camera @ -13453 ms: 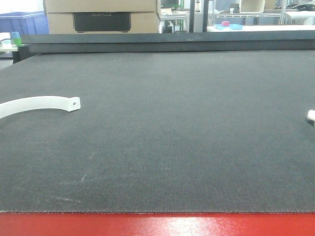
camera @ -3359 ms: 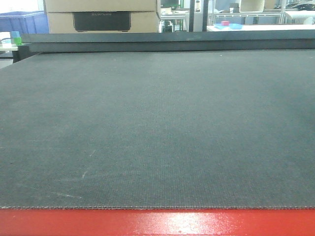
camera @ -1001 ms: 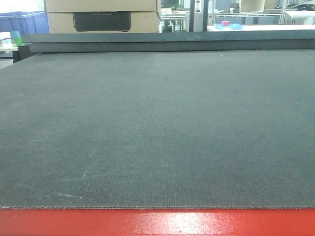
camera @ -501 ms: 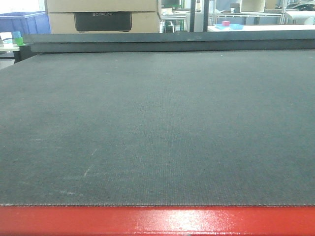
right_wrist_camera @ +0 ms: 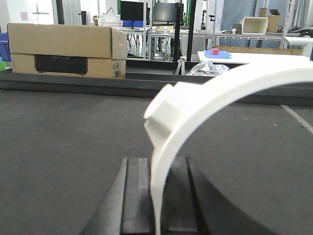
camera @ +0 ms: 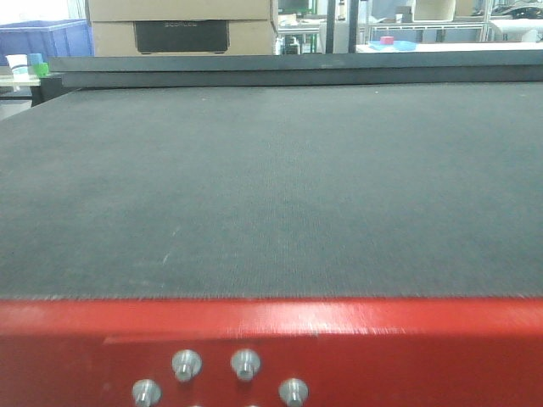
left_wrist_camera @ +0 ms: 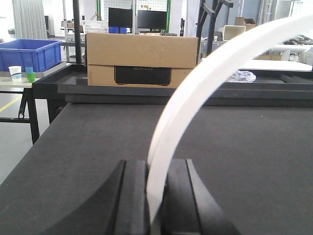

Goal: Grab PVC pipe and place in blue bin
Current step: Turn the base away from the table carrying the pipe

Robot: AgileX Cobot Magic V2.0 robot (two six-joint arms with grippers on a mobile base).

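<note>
My right gripper [right_wrist_camera: 159, 164] is shut on the PVC pipe [right_wrist_camera: 220, 93], a curved white piece with a blocky rounded lug, which arcs up and to the right from the jaws. Shut in my left gripper [left_wrist_camera: 155, 166] is a flat curved white strap [left_wrist_camera: 205, 73] that also sweeps up to the right. The blue bin [left_wrist_camera: 29, 54] stands off the table's far left corner and also shows in the front view [camera: 42, 38]. Neither gripper nor white piece appears in the front view.
A dark mat [camera: 271, 186] covers the table, with a raised black ledge along its back. A cardboard box [left_wrist_camera: 142, 61] sits behind that ledge. Small cups [left_wrist_camera: 15, 72] stand next to the bin. The red front edge [camera: 382, 339] carries several bolts.
The front view has shifted: the red edge has risen in the frame and its bolts now show. The background box has slid slightly right. No white piece lies on the mat, unlike 13.5 s ago.
</note>
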